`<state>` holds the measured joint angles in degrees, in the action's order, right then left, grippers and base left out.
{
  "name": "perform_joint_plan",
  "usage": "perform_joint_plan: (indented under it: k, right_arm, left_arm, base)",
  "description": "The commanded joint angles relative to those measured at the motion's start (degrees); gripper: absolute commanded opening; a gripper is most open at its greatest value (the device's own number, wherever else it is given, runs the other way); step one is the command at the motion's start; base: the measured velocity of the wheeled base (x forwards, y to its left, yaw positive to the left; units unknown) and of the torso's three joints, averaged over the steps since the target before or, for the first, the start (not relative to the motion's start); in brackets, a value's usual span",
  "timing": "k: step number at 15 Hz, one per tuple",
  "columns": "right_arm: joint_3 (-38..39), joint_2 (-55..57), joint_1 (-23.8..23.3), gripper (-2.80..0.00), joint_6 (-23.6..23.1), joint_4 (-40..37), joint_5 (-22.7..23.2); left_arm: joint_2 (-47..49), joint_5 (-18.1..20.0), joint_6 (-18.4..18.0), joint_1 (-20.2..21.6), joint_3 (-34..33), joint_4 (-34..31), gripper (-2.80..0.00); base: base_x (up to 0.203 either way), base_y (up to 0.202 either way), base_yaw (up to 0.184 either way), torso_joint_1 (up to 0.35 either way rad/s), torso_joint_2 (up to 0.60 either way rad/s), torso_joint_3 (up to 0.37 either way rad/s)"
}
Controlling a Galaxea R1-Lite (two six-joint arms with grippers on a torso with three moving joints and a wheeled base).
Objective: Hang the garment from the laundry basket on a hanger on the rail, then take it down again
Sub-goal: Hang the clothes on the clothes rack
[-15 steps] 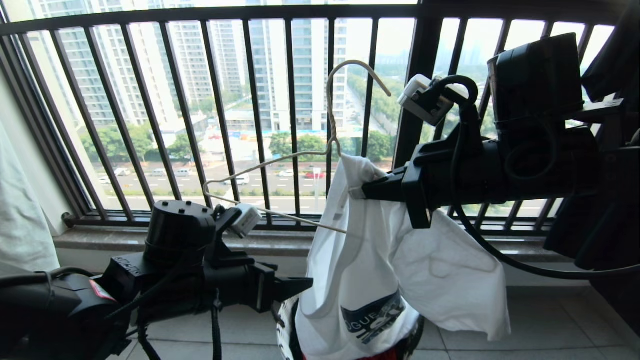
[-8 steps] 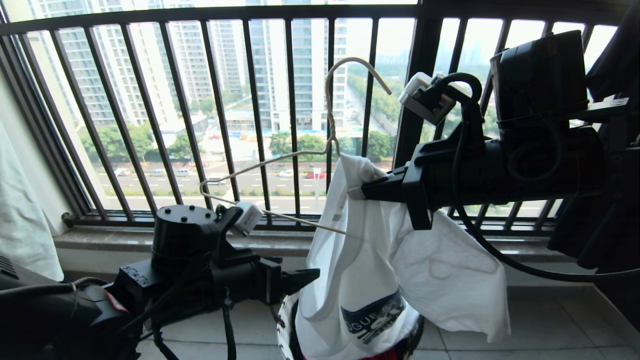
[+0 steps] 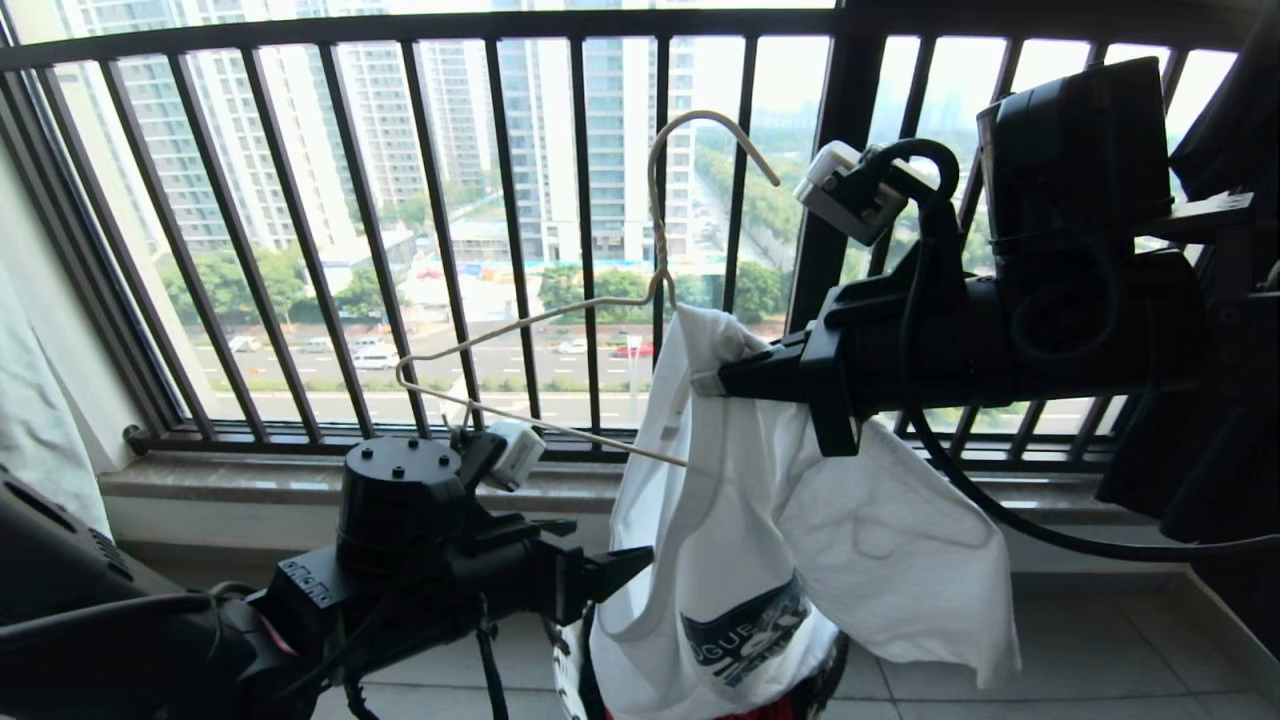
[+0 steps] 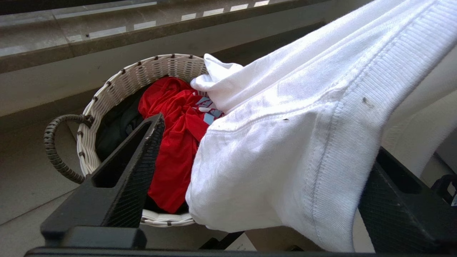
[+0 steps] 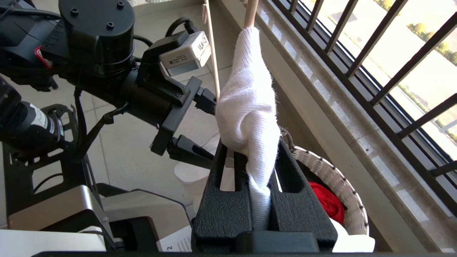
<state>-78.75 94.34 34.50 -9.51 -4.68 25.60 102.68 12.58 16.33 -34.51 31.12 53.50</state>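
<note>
Dressing step was in hand: we held the T-shirt (image 3: 800, 540) and the hanger (image 3: 655, 290) up in front of the window railing (image 3: 300, 240), above the basket (image 4: 117, 89), with the shirt only on the hanger's right half. Right gripper (image 3: 705, 383) was clamped tight on a bunched fold of the shirt at the hanger's neck. Left gripper (image 3: 625, 565) sat low beside the shirt's left edge, jaws wide apart, holding nothing; the wrist view showed the ribbed collar hem lying between its fingers (image 4: 135, 167), unpinched.

Next move, as we judged it: close the left jaws on that hem and pull it over the bare left wire arm. The rail was not in view.

Versus a second earlier: left arm had shifted right towards the shirt; right arm barely changed.
</note>
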Motion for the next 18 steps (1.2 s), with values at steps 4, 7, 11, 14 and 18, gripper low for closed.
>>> perform_joint_plan:
  k: [4,7,11,14,18]
  right_arm:
    - [0.0,0.2,-0.1,-2.80,-0.2,-0.1,-0.3]
    - [0.1,0.3,-1.3,-2.80,-0.3,-0.1,-0.9]
    - [0.2,-0.3,-3.1,-2.80,-0.5,-0.1,-0.9]
    - [0.2,-0.6,-4.0,-2.80,-0.7,-0.1,-0.7]
    - [0.4,-1.4,-5.2,-2.80,-0.5,-0.1,1.9]
  left_arm:
    - [0.4,-0.7,0.1,0.0,0.2,0.4,-2.80]
    - [-0.2,-2.0,0.1,1.0,0.9,0.4,-2.80]
    - [-0.6,-1.6,0.4,4.5,2.0,0.3,-2.80]
    - [-0.2,-1.4,0.3,7.3,3.1,0.0,-2.80]
    - [0.4,-1.2,0.3,9.9,4.2,-0.2,-2.80]
  base:
    - [0.000,0.000,0.000,0.000,0.00,0.000]
    - [0.000,0.000,0.000,0.000,0.00,0.000]
    - [0.000,0.000,0.000,0.000,0.00,0.000]
    - [0.000,0.000,0.000,0.000,0.00,0.000]
    - [0.000,0.000,0.000,0.000,0.00,0.000]
